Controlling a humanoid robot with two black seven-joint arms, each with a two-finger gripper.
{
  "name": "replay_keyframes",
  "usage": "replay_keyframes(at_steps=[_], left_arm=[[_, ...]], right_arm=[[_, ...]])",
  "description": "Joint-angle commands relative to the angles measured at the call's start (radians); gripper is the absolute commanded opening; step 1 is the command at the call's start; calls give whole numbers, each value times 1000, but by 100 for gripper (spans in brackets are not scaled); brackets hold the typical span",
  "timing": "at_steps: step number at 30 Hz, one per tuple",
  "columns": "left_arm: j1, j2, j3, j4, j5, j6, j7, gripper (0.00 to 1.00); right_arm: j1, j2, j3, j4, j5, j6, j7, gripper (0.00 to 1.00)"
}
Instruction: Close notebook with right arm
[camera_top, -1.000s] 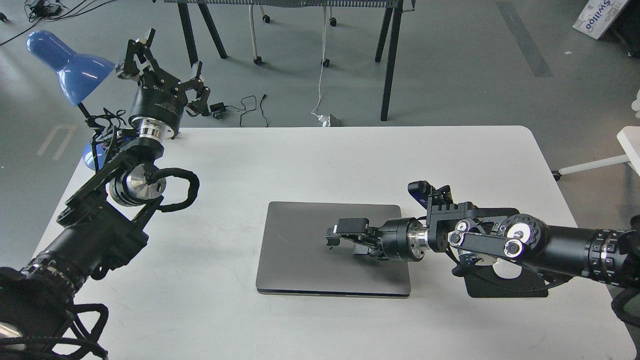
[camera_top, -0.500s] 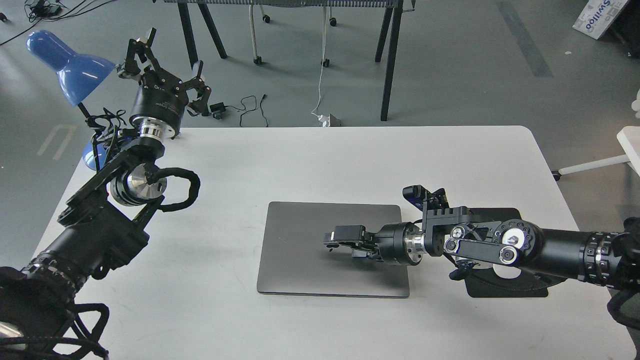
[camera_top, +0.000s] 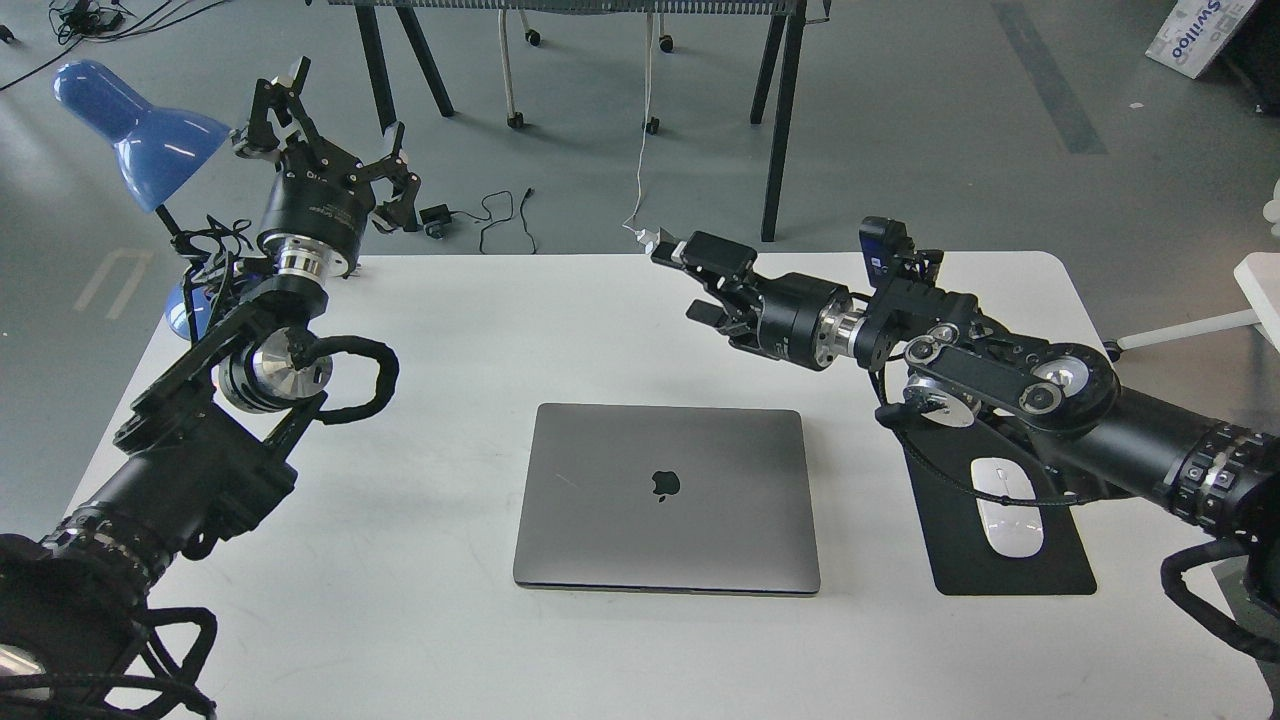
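The notebook (camera_top: 665, 497) lies closed and flat on the white table (camera_top: 560, 320), grey lid up, dark apple logo showing. Its screen and keyboard are hidden. My right arm (camera_top: 1000, 375) comes in from the right. Its gripper (camera_top: 682, 282) hangs in the air above the table's back edge, well behind and above the notebook, touching nothing. Its fingers stand apart with nothing between them. My left gripper (camera_top: 335, 130) is raised at the far left next to the lamp, fingers spread, empty.
A blue desk lamp (camera_top: 140, 130) stands at the table's back left corner. A black mouse pad (camera_top: 1000, 565) with a white mouse (camera_top: 1008, 508) lies right of the notebook, under my right arm. Table legs and cables are on the floor behind.
My right gripper was resting low on the notebook's lid. It has lifted off and swung up and back toward the table's far edge. The lid and logo are now uncovered. The left arm has not moved.
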Motion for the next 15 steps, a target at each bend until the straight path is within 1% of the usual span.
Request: replay_keyframes(at_steps=[1, 7, 11, 15], left_arm=[[0, -1, 0, -1, 2, 0, 0, 100], [0, -1, 0, -1, 0, 0, 0, 100], [-2, -1, 0, -1, 0, 1, 0, 100], [0, -1, 0, 0, 2, 0, 0, 100]], right_arm=[[-7, 0, 160, -51, 42, 4, -1, 100], [-10, 3, 315, -150, 215, 4, 5, 100], [-39, 3, 398, -151, 371, 5, 7, 100], [-73, 3, 459, -137, 444, 13, 10, 100]])
